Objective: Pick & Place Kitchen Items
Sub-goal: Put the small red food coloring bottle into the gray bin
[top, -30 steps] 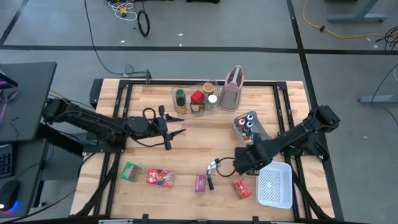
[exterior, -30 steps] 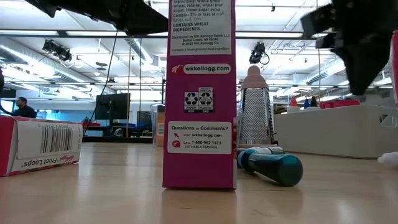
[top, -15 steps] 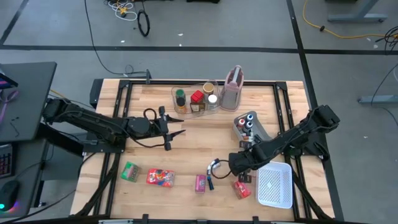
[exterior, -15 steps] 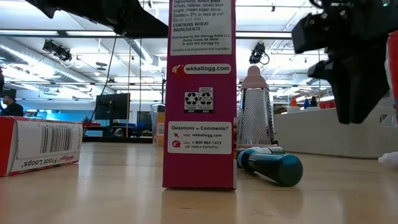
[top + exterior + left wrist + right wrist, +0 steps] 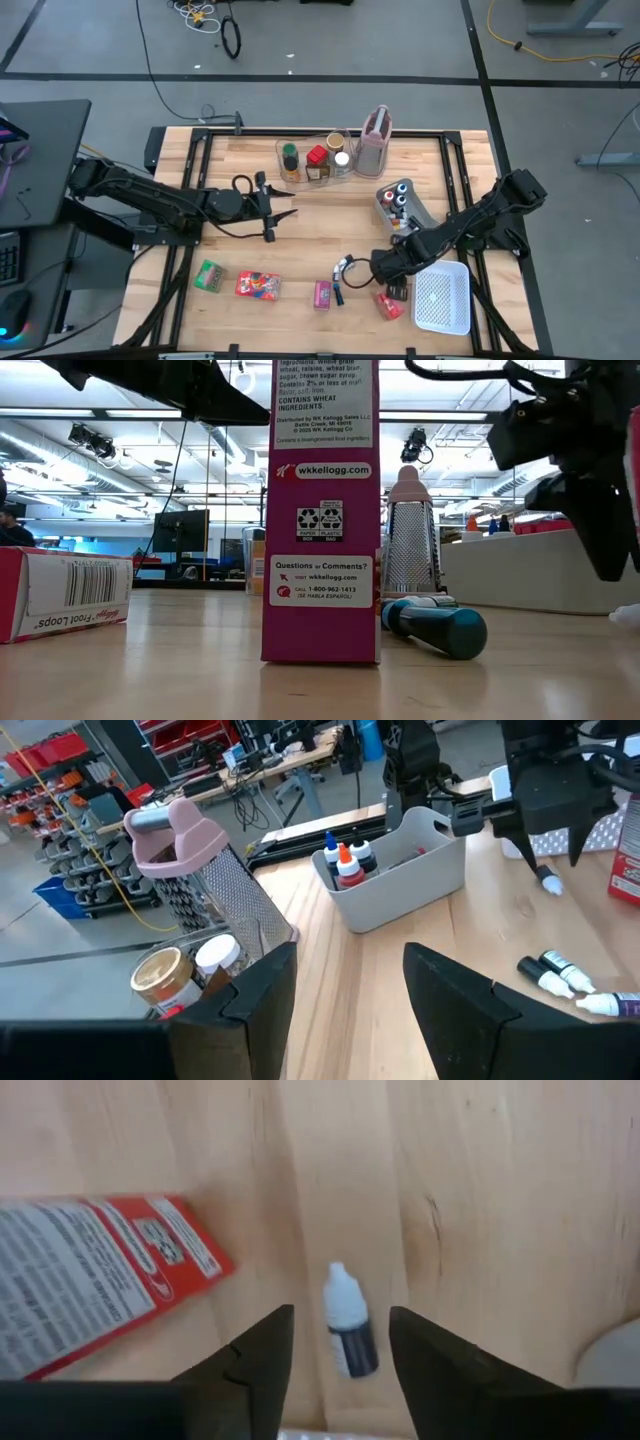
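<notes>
1. Right gripper hovers over a small white-capped bottle lying on the tabletop beside the red packet; fingers parted, empty.
2. Lower straight, straddling the bottle; probably grip mid-body.
3. Left gripper waits mid-table, fingers apart.

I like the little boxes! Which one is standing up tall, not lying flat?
The pink box, in the middle of the front row. It stands upright on its end, while the Froot Loops box beside it lies on its side.
</notes>
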`<action>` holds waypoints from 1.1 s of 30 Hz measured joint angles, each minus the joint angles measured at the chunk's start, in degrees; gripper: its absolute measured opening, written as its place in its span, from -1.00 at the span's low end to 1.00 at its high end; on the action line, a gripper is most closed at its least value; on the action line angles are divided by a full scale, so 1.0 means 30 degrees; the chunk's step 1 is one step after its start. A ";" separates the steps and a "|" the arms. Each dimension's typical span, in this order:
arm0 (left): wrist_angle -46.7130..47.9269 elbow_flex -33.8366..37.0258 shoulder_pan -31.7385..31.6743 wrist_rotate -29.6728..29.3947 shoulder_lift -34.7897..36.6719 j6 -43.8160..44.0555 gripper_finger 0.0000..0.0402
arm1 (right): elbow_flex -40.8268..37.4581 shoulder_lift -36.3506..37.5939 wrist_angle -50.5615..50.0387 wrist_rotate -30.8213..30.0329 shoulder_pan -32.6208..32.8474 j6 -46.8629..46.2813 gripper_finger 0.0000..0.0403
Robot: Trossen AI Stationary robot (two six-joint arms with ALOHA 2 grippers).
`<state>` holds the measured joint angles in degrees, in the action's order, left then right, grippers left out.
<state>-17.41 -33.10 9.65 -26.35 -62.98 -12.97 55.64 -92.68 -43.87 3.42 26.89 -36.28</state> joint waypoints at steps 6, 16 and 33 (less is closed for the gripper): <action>0.0178 0.0000 0.0000 -0.0560 0.0000 -0.0034 -0.03 | 0.0000 0.0000 0.1541 -0.0346 0.0759 -0.1260 -0.01; 0.0545 0.0000 0.0000 -0.0852 0.0000 0.0080 -0.03 | -0.2083 -0.0022 0.7291 -0.2209 0.1408 -0.1601 0.10; -0.1176 0.0000 0.0000 -0.0852 0.0000 -0.0291 -0.03 | -0.2033 -0.0015 0.3412 -0.0391 0.0527 -0.1701 0.09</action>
<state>-20.93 -33.10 9.65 -28.91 -62.98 -13.85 49.54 -92.73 -33.63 2.25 28.47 -41.38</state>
